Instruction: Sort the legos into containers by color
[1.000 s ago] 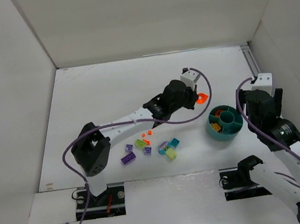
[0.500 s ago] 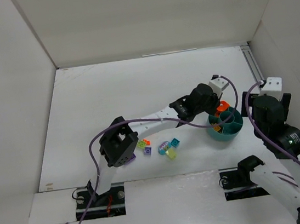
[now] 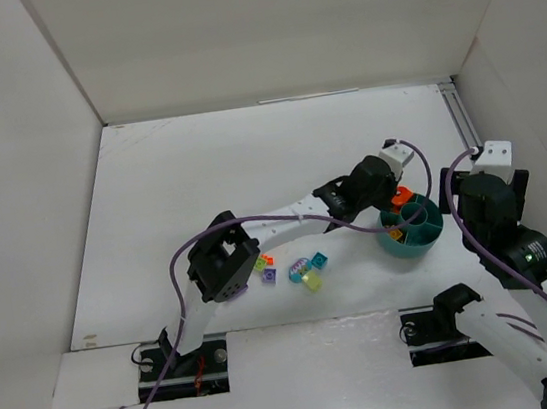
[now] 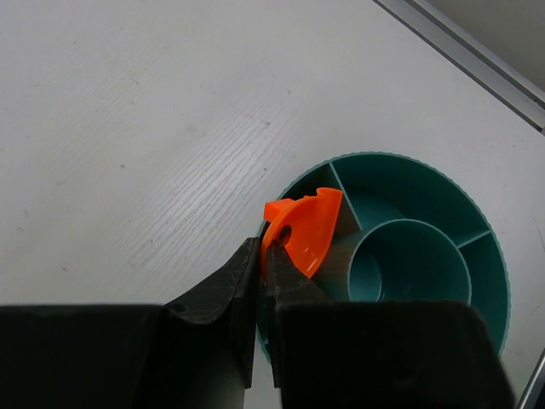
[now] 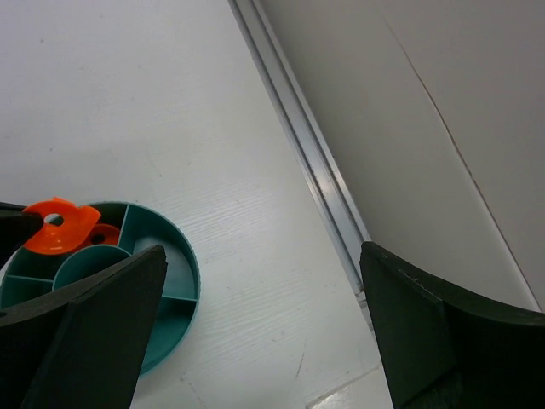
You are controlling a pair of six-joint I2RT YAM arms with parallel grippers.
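Top view and both wrist views: the left end effector (image 4: 262, 256) is clenched on the edge of a flat, curved orange plastic lego piece (image 4: 302, 234), which it holds just above the rim of the round teal plastic divided bowl (image 4: 409, 183), at about 11 o'clock on the bowl in the top view. The right wrist view shows a small orange brick (image 5: 104, 234) already lying in the wedge below, so this appears to be the correct compartment. You are at the release step, and your concern is where the piece will fall. In the left wrist view it overlaps one divider and reaches toward the round central cup (image 4: 409, 268), so carry it a little outward, toward the 11 o'clock rim, until it sits wholly over the wedge. Lower it before you let go, because a piece this thin and light will likely bounce or stand on edge against a wall. Part the fingers slowly, and lift straight up so the tips do not catch the rim and shift the bowl. The right end effector (image 5: 262, 251) is released, fingers wide and grasping nothing, between 2 and 3 o'clock of the bowl; keep it apart from the rim. The remaining loose legos (image 3: 302, 269) lie on the white counter (image 3: 199, 174) at roughly 9 o'clock of the bowl.
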